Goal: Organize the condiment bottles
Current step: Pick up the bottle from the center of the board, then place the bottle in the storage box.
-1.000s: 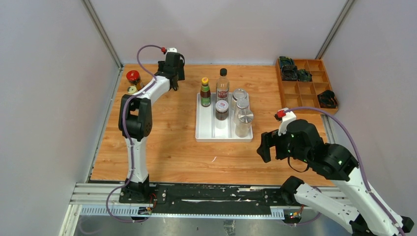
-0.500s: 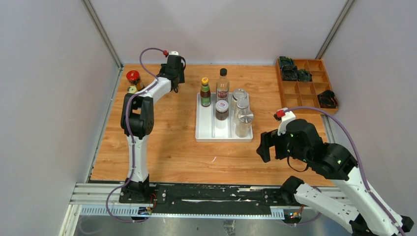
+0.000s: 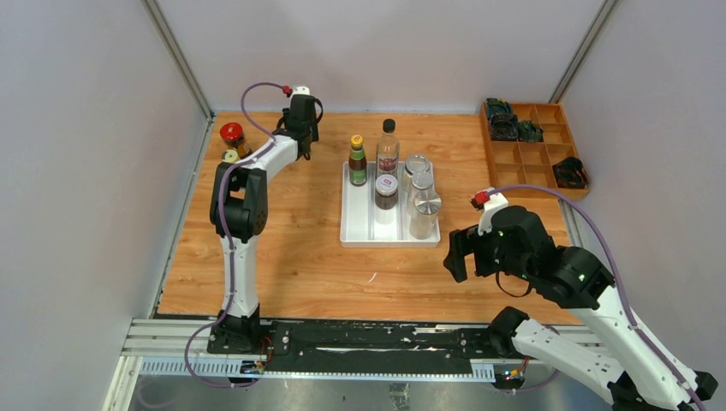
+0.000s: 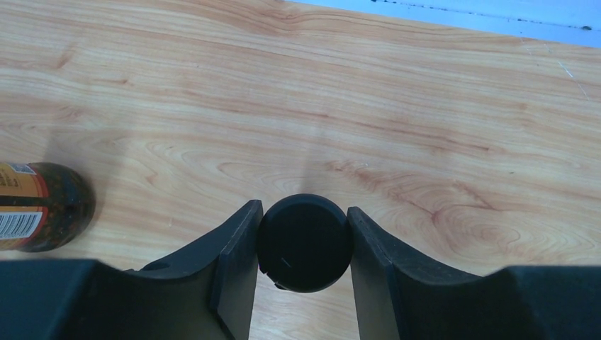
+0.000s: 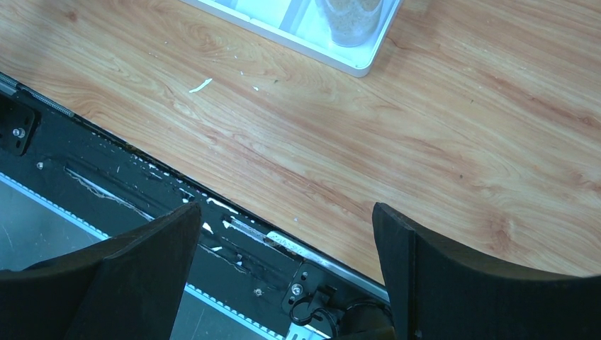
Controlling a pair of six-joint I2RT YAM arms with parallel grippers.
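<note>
My left gripper (image 3: pixel 301 116) is at the far left-centre of the table. In the left wrist view it (image 4: pixel 303 210) is shut on a round black cap (image 4: pixel 305 244) of a small bottle that the top view hides. A red-lidded jar (image 3: pixel 231 134) and a small shaker (image 3: pixel 229 157) stand at the far left; the jar also shows in the left wrist view (image 4: pixel 39 207). A white tray (image 3: pixel 358 229) holds a yellow-capped bottle (image 3: pixel 357 160), a tall black-capped bottle (image 3: pixel 388 147) and silver-lidded jars (image 3: pixel 425 211). My right gripper (image 3: pixel 455 255) is open and empty (image 5: pixel 283 262) over the front edge.
A wooden compartment box (image 3: pixel 539 158) with dark green-black objects stands at the back right. Grey walls close in the left, back and right sides. The black rail (image 5: pixel 106 184) runs along the table's front edge. The tray corner (image 5: pixel 358 69) shows in the right wrist view.
My left arm has shifted slightly, its wrist turning a little at the far side. My right gripper has crept a little left. The bottles in the tray have not moved.
</note>
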